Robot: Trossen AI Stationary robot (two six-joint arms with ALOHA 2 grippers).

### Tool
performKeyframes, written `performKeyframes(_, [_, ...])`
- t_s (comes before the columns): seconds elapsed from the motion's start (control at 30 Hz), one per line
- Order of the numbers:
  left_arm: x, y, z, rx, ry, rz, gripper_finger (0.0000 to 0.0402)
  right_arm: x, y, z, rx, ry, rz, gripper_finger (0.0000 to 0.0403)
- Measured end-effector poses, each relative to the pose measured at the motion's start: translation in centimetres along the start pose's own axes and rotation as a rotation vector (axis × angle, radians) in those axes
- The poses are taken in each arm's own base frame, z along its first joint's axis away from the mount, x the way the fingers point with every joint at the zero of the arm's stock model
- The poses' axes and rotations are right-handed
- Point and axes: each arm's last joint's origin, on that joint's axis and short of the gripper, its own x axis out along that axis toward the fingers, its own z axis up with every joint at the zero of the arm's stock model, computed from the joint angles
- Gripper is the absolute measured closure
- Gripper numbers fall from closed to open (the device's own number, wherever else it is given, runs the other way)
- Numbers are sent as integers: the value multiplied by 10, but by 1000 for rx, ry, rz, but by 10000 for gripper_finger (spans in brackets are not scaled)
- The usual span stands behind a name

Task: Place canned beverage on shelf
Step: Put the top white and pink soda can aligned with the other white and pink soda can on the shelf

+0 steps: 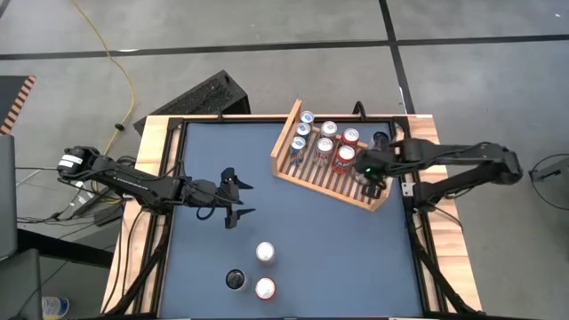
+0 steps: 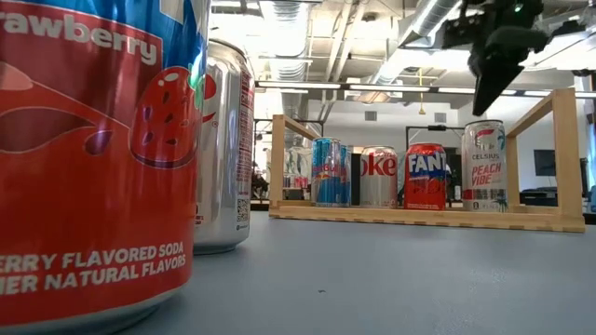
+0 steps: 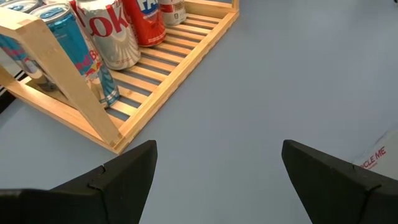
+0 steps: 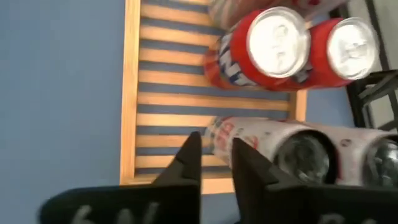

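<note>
The light wooden shelf (image 1: 313, 178) lies at the table's far right, with several cans standing on its slats, among them a red can (image 2: 426, 175) and a white can (image 2: 484, 166). My right gripper (image 2: 486, 98) hangs above the shelf's right end, just over the white can (image 4: 261, 140). Its fingers are shut on nothing and point steeply down. My left gripper (image 1: 238, 200) waits open over the middle of the table, facing the shelf (image 3: 168, 74). Three more cans (image 1: 265, 253) stand upright near the table's near edge.
The three loose cans near the front edge are a red strawberry soda (image 2: 93, 158), a silver can (image 2: 223, 149) and a dark-topped can (image 1: 236, 280). Blue table shows between them and the shelf. A black frame rims the blue surface. A black block (image 1: 200, 98) lies beyond the far left corner.
</note>
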Motion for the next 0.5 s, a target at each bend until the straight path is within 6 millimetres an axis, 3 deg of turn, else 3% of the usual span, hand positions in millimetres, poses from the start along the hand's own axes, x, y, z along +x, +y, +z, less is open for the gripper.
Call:
performKeyframes(0.17, [0,0,0,0,1,0,68,13,11,7,-37,66,-7,397])
performKeyframes(0.5, [0,0,-2,1,23,1,68,27,4,11,-9,148,-80,402])
